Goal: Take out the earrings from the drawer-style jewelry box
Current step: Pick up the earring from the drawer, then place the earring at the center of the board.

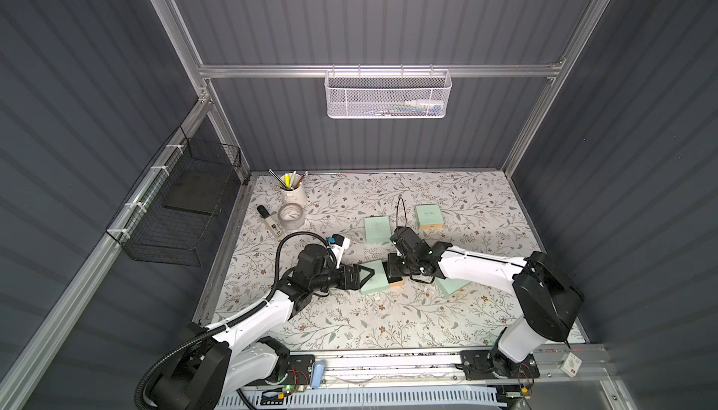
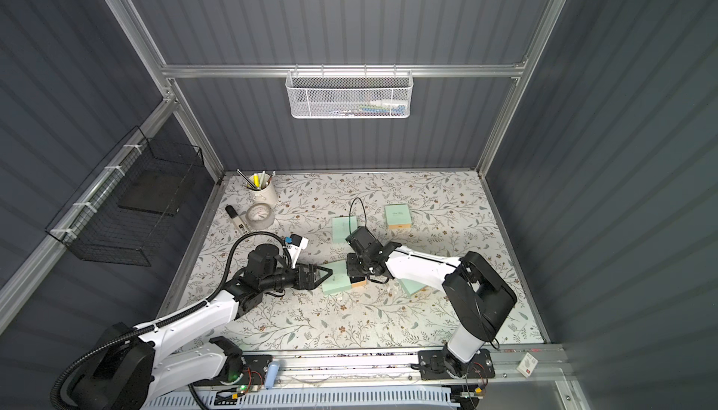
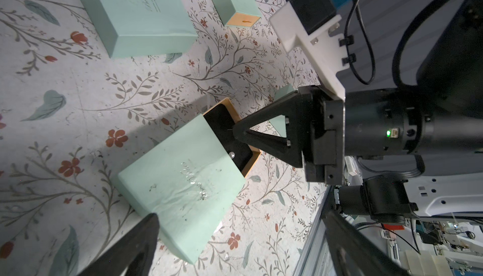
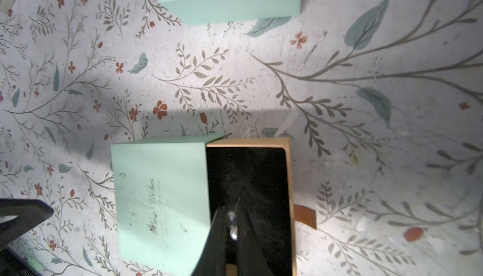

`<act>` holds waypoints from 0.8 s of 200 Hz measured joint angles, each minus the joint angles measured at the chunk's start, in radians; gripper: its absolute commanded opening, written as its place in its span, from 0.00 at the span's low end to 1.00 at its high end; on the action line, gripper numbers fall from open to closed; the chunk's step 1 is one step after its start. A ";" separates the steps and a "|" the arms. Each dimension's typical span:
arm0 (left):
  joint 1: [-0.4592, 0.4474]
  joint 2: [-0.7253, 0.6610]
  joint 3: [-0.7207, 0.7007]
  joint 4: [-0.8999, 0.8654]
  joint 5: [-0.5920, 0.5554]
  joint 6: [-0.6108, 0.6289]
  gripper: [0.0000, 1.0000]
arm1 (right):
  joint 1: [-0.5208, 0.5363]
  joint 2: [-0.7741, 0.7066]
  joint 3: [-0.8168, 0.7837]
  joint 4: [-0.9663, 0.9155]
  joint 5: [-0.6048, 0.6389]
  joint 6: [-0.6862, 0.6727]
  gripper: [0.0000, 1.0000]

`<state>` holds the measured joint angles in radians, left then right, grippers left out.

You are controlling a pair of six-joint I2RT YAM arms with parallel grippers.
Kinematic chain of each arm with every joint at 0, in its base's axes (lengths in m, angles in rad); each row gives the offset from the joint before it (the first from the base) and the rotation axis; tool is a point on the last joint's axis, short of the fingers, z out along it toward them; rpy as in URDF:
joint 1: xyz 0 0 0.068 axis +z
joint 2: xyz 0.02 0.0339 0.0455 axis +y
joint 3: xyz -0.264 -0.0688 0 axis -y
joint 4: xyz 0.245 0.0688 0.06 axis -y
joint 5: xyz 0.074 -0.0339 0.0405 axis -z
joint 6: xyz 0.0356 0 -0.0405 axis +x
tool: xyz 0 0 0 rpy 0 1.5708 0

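Now my right end effector (image 3: pixel 237 132) is clenched over the pulled-out drawer (image 4: pixel 286 172) of the jewelry box (image 3: pixel 180 183), and it seems to pinch the first earring (image 4: pixel 232 216), its thin pin pointing out past my tip. The second earring (image 3: pixel 231 154) lies on the black lining (image 4: pixel 261 178) just beside my tip, toward the box's cover. My left end effector (image 1: pixel 369 273) hangs released at the box's closed end, so my right arm is the nearer one.
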<state>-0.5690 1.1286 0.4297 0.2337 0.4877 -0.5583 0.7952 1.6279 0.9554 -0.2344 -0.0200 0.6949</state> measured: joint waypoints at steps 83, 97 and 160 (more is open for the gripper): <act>0.000 0.007 0.013 0.011 -0.001 -0.015 1.00 | -0.122 -0.032 -0.020 0.036 -0.077 -0.015 0.09; 0.000 0.011 0.013 0.016 -0.001 -0.015 1.00 | -0.154 -0.032 -0.027 0.045 -0.089 -0.019 0.09; 0.000 0.030 0.013 0.040 -0.001 -0.029 1.00 | -0.254 0.010 -0.014 0.056 -0.130 -0.048 0.10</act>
<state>-0.5690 1.1587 0.4423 0.2737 0.4870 -0.5877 0.5411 1.6375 0.9409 -0.1780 -0.1501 0.6464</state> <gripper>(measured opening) 0.997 0.099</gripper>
